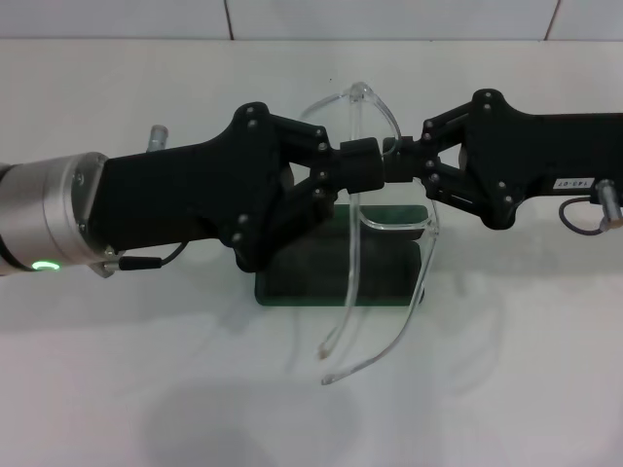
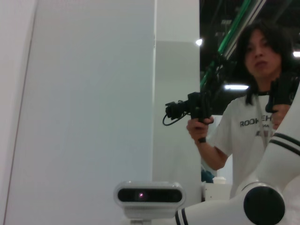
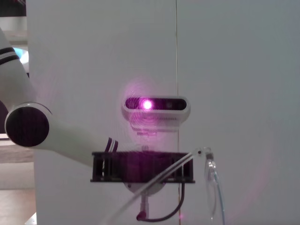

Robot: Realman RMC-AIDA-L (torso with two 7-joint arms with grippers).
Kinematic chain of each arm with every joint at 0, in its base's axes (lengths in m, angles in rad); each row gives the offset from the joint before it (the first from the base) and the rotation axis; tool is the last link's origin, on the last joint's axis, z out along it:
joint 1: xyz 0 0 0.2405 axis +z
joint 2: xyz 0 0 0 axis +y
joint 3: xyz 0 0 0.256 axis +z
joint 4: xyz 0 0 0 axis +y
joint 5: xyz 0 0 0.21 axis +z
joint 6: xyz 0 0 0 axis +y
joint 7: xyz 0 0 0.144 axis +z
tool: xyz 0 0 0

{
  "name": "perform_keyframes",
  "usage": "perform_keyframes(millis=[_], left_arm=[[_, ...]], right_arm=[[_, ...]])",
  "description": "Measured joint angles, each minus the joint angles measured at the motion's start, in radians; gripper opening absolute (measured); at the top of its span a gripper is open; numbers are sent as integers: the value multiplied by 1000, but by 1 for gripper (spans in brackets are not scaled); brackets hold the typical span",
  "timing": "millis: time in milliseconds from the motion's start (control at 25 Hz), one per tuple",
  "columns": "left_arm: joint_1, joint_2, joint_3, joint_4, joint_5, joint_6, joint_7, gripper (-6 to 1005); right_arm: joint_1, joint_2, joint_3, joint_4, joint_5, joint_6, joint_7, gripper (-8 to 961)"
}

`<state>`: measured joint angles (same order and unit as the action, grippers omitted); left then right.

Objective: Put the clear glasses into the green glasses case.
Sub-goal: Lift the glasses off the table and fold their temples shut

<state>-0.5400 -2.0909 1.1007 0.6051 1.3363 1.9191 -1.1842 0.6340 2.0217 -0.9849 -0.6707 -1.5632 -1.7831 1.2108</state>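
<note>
The clear glasses (image 1: 394, 226) hang in the air over the middle of the table, their long thin arms pointing toward me. From the left, my left gripper (image 1: 362, 163) is shut on the glasses near one hinge. My right gripper (image 1: 397, 148) comes in from the right and is shut on the frame right beside it, the two sets of fingertips almost touching. Directly beneath them the green glasses case (image 1: 302, 282) lies on the white table, partly hidden by my left gripper. In the right wrist view, part of the clear glasses (image 3: 213, 183) shows.
The white table (image 1: 127, 370) extends around the case. The left wrist view looks up at a person holding a camera (image 2: 255, 126), a white robot arm joint (image 2: 262, 204) and the sensor (image 2: 149, 196) on my right wrist. The same kind of sensor (image 3: 155, 105) shows in the right wrist view.
</note>
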Motion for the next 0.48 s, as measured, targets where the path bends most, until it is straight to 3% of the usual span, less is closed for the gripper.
perform_keyframes(millis=[480], left_arm=[[1, 0, 7, -27, -8, -8, 52, 36]], right_arm=[[-1, 0, 0, 0, 10, -11, -1, 65]])
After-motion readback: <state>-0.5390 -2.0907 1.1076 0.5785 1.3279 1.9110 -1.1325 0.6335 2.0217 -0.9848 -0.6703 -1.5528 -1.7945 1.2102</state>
